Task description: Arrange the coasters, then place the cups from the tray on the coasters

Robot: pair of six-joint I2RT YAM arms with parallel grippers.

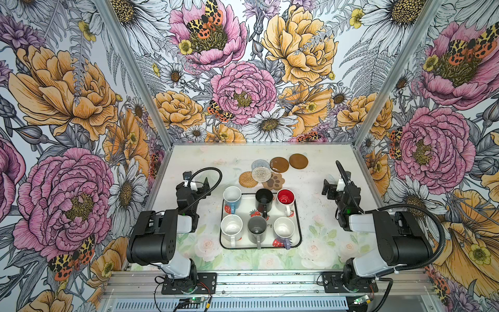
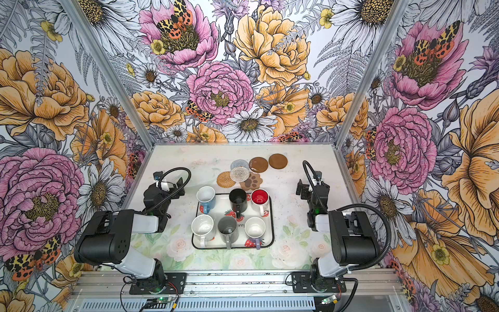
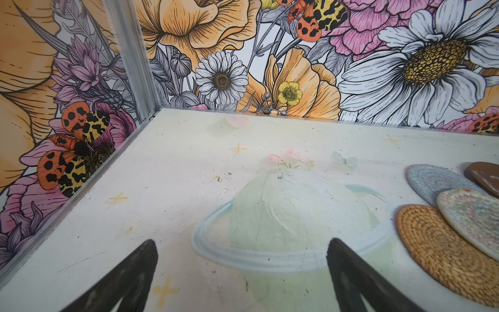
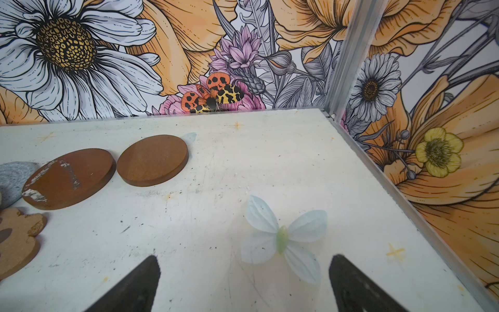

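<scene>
Lying flat in a loose cluster behind the tray (image 1: 298,216): coiled rattan round (image 1: 248,179), whitish round (image 1: 261,174) of woven fibre overlapping it and the grey-blue round (image 1: 258,163), tan paw (image 1: 275,181) cutout, two glossy brown discs (image 1: 279,164) (image 1: 298,161), one showing chipped finish.

Hovering over bare table (image 3: 189,162) with jaws spread wide, gripping nothing: left gripper (image 3: 242,243) beside the rattan round, right gripper (image 4: 245,258) near the discs.

Standing upright on the white, black-rimmed, strawberry-printed tray in two rows, handles pointing to the near edge: blue mug (image 1: 232,195), black mug (image 1: 264,198), red-lined mug (image 1: 285,197); white mug (image 1: 231,228), grey mug (image 1: 257,228), lavender mug (image 1: 284,228).
</scene>
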